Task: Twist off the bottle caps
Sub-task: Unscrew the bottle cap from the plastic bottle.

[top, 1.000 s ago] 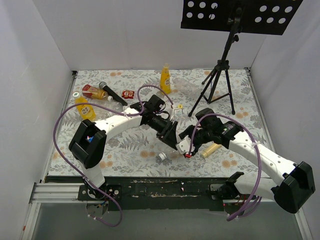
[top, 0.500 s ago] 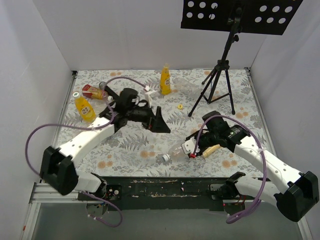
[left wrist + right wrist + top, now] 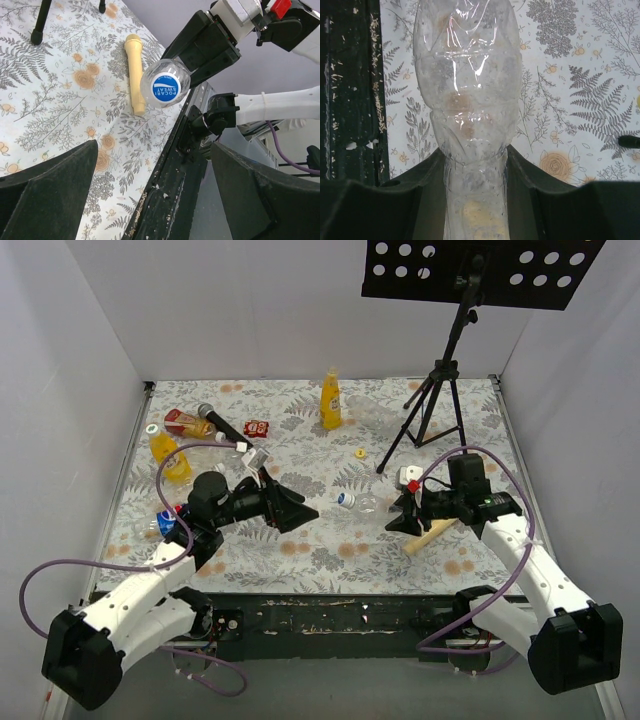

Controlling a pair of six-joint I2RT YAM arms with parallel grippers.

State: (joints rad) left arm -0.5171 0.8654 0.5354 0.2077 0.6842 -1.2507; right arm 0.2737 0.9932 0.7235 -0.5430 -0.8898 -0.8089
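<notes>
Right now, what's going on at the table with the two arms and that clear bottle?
The right gripper is shut on a clear bottle, holding it sideways above the table, its blue-and-white cap pointing at the left arm. The left gripper is wide open and apart from the cap, holding nothing. The cap is on the bottle. Other bottles, a loose yellow cap and a black microphone lie farther back.

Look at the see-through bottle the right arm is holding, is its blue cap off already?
No, the blue cap sits on the clear bottle that the right gripper clamps.
</notes>
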